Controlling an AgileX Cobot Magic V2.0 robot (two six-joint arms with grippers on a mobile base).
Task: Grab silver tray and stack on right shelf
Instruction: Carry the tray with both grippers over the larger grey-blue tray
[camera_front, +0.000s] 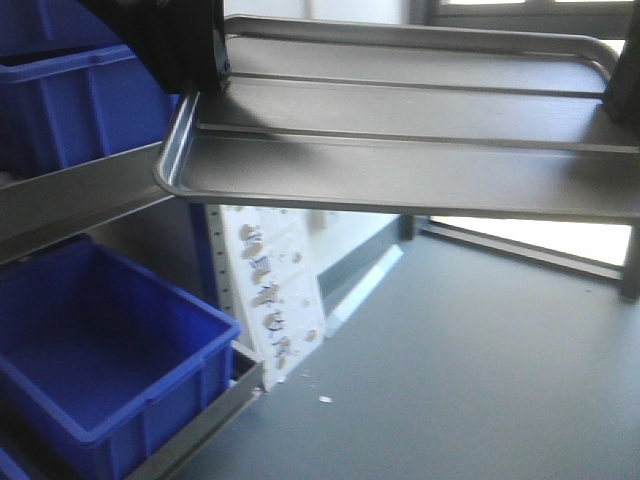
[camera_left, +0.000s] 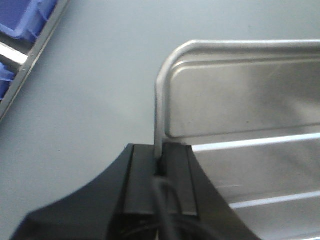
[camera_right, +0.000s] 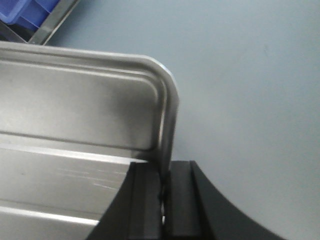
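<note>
1. Hanging in the air between the two pincers, the tray sits roughly level, high above the grey floor. Its two long ribs run from side to side in the front view.
2. The left pincer is closed narrow on the rim of the tray's left short side, near a rounded corner. The rim stands in the slot between the two black fingers, one outside the tray and one over its floor.
3. The right pincer clamps the opposite short rim in the same way, close to that side's rounded corner, with one finger on each side of the rim.
4. Below and left of the tray, a rack carries blue bins and a sloping metal rail. The tray's left corner is well clear of that rail, with open floor seen between them.
5. A white panel with small holes stands under the tray, beside the lower bin.
</note>
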